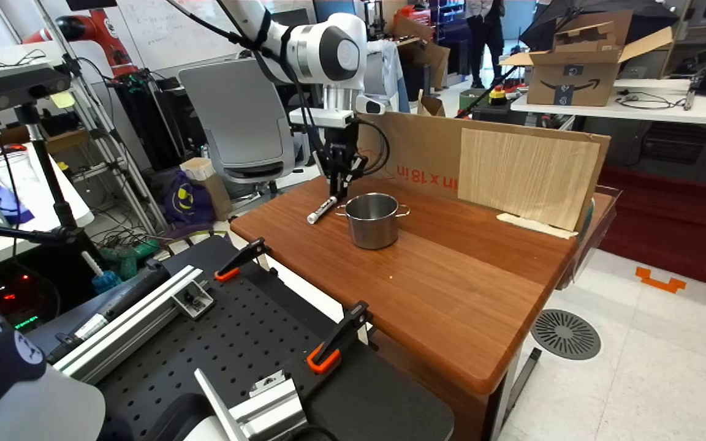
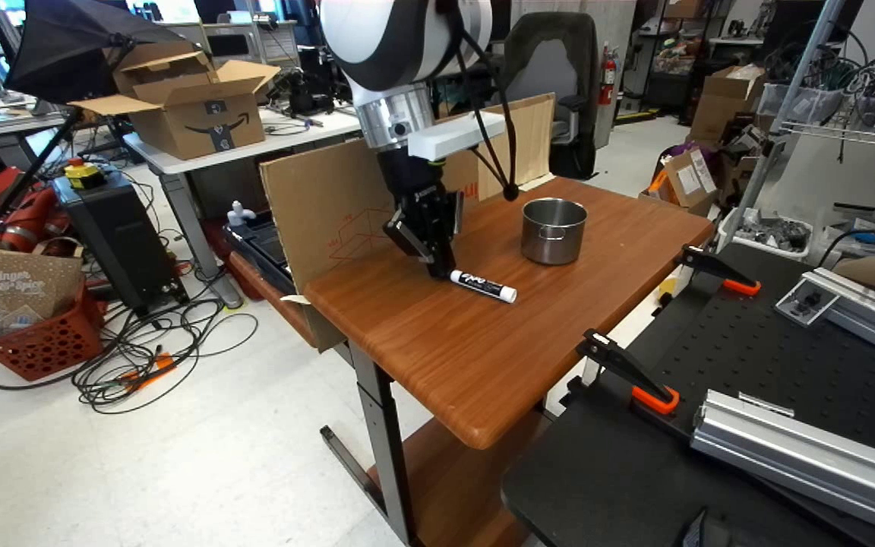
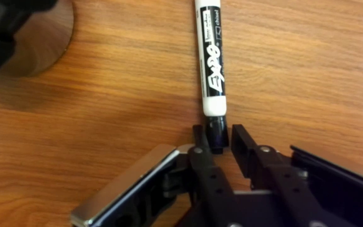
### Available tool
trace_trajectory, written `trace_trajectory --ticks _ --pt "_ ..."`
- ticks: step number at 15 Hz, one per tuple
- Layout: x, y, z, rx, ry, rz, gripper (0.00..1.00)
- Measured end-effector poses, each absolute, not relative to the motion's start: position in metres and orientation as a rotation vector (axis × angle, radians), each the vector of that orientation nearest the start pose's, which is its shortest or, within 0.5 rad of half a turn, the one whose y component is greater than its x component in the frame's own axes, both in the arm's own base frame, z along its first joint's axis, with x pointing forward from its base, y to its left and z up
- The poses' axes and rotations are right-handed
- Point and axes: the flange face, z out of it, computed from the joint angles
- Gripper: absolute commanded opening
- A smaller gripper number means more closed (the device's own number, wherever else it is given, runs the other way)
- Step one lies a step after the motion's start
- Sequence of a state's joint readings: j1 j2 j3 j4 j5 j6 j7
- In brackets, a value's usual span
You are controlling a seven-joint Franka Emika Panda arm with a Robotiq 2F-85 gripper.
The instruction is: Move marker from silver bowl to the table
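Expo marker [image 3: 213, 75]: lies on the wooden table [image 2: 567, 327], black cap [image 3: 216, 130] toward me.
Two-handled metal pot [image 1: 372, 229]: stands upright nearby, apart from the marker.
My pincer [image 3: 217, 135]: narrow, fingers flanking the cap with slight gaps; I judge this low, small opening suits release without rolling.

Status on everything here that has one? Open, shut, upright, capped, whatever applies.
Marker: lying on the table, cap on.
Silver bowl: upright on the table, no lid.
Gripper: slightly open, fingers on either side of the cap.
Cardboard box with arrow logo: flaps open.
Person in background: standing.
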State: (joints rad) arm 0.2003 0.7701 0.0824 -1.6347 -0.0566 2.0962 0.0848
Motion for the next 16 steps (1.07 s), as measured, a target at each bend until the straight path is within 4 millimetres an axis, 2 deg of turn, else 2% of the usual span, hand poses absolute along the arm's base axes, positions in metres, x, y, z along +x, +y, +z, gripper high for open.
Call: trace_trajectory --ticks 5,6,13,16 --pt "0.631 0.177 0.147 -3.126 -0.347 0.501 0.97" --pt "0.632 0.178 0.147 -3.126 -0.348 0.503 1.00" --pt "0.635 0.182 0.153 -3.127 -0.355 0.500 1.00" --pt "0.637 0.185 0.163 -3.129 -0.362 0.476 1.00"
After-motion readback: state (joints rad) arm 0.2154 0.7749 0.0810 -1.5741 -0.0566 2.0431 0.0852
